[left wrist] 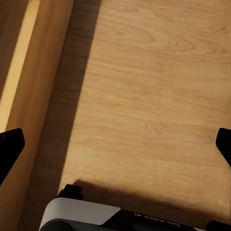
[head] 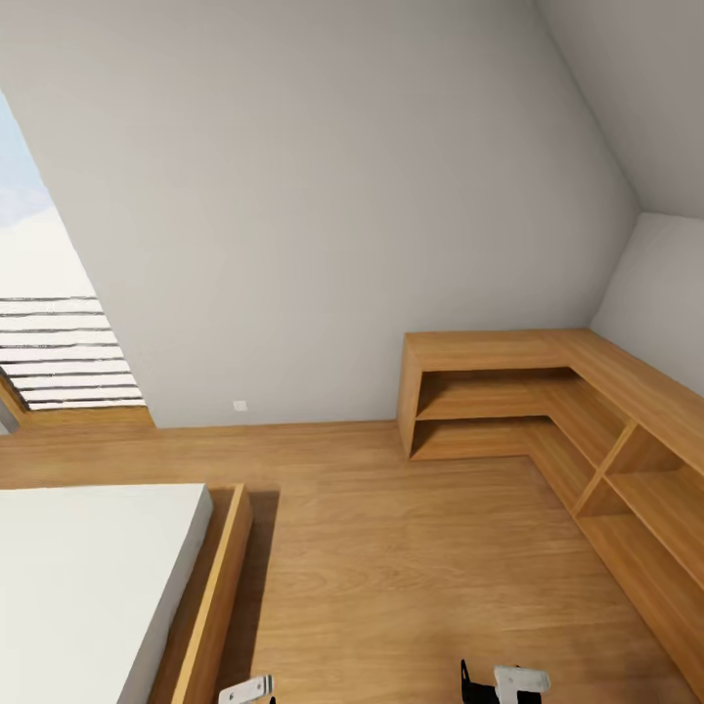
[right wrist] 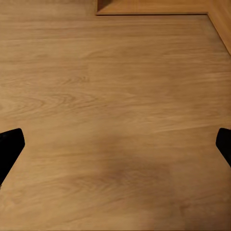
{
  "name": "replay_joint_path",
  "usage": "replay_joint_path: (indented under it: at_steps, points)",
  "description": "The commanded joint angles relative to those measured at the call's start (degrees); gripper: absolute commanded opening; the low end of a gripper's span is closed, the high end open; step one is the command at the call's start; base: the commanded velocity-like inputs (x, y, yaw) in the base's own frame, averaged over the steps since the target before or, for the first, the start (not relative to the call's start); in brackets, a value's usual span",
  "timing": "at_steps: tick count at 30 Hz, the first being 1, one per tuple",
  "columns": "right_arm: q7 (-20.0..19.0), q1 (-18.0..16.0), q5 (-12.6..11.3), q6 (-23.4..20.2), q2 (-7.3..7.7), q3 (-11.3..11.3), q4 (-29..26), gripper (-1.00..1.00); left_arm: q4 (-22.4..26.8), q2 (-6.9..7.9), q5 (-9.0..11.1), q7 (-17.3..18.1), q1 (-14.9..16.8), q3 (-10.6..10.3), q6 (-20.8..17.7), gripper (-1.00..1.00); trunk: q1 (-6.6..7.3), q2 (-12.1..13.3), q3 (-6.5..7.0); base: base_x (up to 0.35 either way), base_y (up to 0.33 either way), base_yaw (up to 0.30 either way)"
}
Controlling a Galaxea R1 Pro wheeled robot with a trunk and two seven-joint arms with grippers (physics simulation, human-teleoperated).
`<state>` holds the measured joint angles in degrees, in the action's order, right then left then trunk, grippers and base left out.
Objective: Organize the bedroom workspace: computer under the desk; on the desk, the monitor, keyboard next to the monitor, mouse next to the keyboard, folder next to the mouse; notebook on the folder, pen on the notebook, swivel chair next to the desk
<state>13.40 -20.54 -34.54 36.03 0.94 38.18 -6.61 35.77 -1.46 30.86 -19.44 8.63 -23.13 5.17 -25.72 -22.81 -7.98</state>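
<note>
The desk, computer, monitor, keyboard, mouse, folder, notebook, pen and swivel chair are out of view. My left gripper [left wrist: 115, 147] hangs open over bare wooden floor [left wrist: 154, 86], its black fingertips [left wrist: 9, 149] far apart with nothing between them. It is close to the wooden bed frame [left wrist: 43, 72]. My right gripper [right wrist: 115, 144] is also open and empty above the floor [right wrist: 115, 96], its dark fingertips [right wrist: 8, 147] at the two sides. Parts of both wrists peek in at the lower edge of the head view: the left wrist [head: 246, 690] and the right wrist [head: 510, 682].
A bed with a white mattress [head: 88, 577] and a wooden frame [head: 220, 587] stands at the left. A low L-shaped wooden shelf unit [head: 548, 391] fills the right corner under a sloped wall. A window with slats [head: 59, 352] is at the far left. Open floor [head: 391, 567] lies between.
</note>
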Motion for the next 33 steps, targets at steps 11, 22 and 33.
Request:
replay_joint_path:
  at_steps: [11,22,33]
  points:
    - [0.4,0.0,0.0,0.1,0.02,0.5,0.0,1.00,0.0,0.06,0.7,-0.4,0.1,-0.4,0.3,1.00,-0.07,-0.1,0.34,0.331,0.000,-0.027]
    - [0.4,0.0,0.0,0.1,0.02,0.5,0.1,1.00,0.0,0.06,0.7,-0.4,0.1,-0.4,0.3,1.00,-0.07,-0.1,1.27,0.331,0.000,-0.072]
    - [0.4,0.0,0.1,0.1,0.02,0.5,0.5,1.00,0.0,0.06,0.7,-0.4,0.1,-0.4,0.4,1.00,-0.07,-0.1,1.94,0.331,0.000,-0.046]
